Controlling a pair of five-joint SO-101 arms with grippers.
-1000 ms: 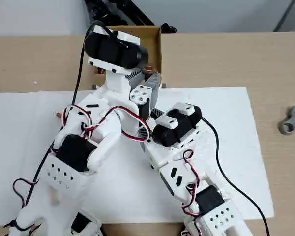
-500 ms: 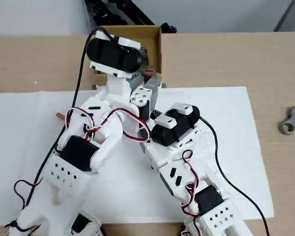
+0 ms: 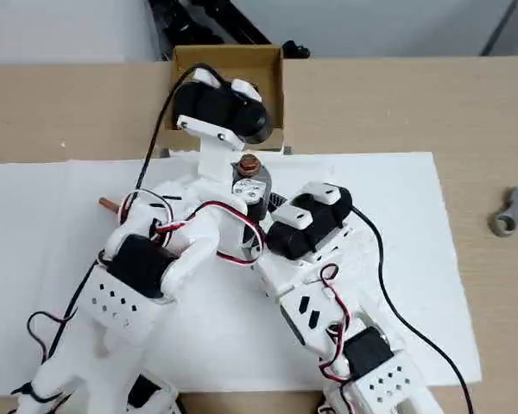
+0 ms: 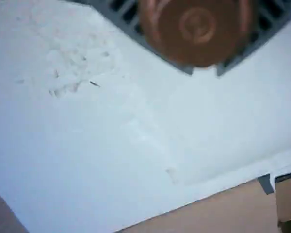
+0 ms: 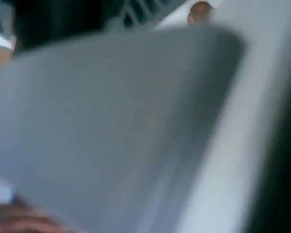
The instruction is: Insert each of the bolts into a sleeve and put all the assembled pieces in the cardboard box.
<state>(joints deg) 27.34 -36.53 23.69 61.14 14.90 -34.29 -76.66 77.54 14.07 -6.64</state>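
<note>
Left arm (image 3: 217,114) has swung off the box (image 3: 229,59) rim and back over the mat (image 3: 397,198). Bolt (image 3: 248,164) now stands head-up in the left claw, between the arms and near the box. Insertion is not done; nor is boxing. Left claw holds the bolt; right claw: apart or clamped, cannot tell.

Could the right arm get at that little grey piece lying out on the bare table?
Possibly. Nothing stands between the right arm and the grey piece, only white sheet and bare table; but it lies far out sideways, so reach is doubtful.
</note>
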